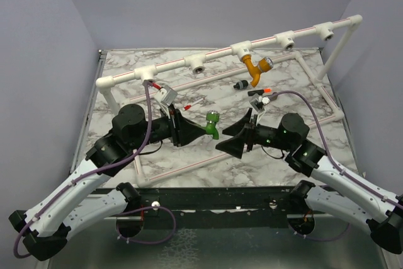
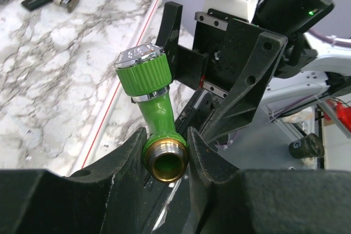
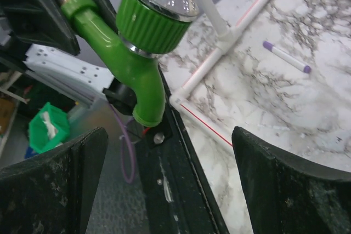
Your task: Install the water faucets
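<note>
Presently, we list:
- **Green faucet** (image 1: pixel 213 124): in the air over the near middle of the table (image 1: pixel 283 86), just right of the left gripper (image 1: pixel 203 129), whose fingers clamp its brass threaded end.
- **Right gripper** (image 1: pixel 236 137): fingers spread wide, holding nothing, facing the faucet's curved spout.
- **Orange faucet** (image 1: pixel 257 67): seated in a socket of the pipe frame (image 1: pixel 219 54), far side.

Hazards, as we judge them:
- The pinched thread is the end that must enter a socket, so a handover looks needed.
- If the left gripper releases before the right fingers bite, the faucet drops.
- The round cap may twist in a grip.
- The two grippers sit near enough to knock.
</note>
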You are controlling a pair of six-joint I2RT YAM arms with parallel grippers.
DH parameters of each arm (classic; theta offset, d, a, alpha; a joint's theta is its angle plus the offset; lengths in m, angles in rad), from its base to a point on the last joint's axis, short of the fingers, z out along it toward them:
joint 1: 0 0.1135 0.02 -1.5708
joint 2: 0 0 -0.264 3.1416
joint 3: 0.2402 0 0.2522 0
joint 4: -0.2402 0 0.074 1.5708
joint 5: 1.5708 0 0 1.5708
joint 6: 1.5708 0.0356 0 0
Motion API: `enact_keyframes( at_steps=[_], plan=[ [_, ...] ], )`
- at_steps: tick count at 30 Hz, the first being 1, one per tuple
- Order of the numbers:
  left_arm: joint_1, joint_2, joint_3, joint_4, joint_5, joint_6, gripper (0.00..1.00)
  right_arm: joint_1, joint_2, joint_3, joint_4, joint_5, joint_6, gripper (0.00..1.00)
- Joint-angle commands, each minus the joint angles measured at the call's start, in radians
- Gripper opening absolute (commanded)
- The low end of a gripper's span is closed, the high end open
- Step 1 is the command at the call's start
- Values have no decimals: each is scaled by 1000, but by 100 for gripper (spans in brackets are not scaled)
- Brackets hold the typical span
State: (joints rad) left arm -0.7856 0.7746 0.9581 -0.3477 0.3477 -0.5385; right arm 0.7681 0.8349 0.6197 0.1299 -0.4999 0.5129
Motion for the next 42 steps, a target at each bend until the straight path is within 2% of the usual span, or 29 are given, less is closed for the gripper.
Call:
enact_keyframes(
  at_steps=[1,6,16,26,36,42],
  plan=[
    [-1,-32,-46,218,85,-52,0,-28,-9,-28,214,-113,186,100],
    [-1,-48,-83,342,137,-91,0,-39,4,-47,413,-138,326,99],
    [-1,-68,-97,503,178,-109,0,-39,35,-21,571,-150,443,85],
    [-1,-48,-93,567,217,-72,0,-39,39,37,591,-149,453,77],
    [-1,-36,-80,528,186,-41,0,-39,38,87,534,-161,422,69],
    [0,-31,-73,522,183,-37,0,-39,40,91,497,-173,402,60]
  ],
)
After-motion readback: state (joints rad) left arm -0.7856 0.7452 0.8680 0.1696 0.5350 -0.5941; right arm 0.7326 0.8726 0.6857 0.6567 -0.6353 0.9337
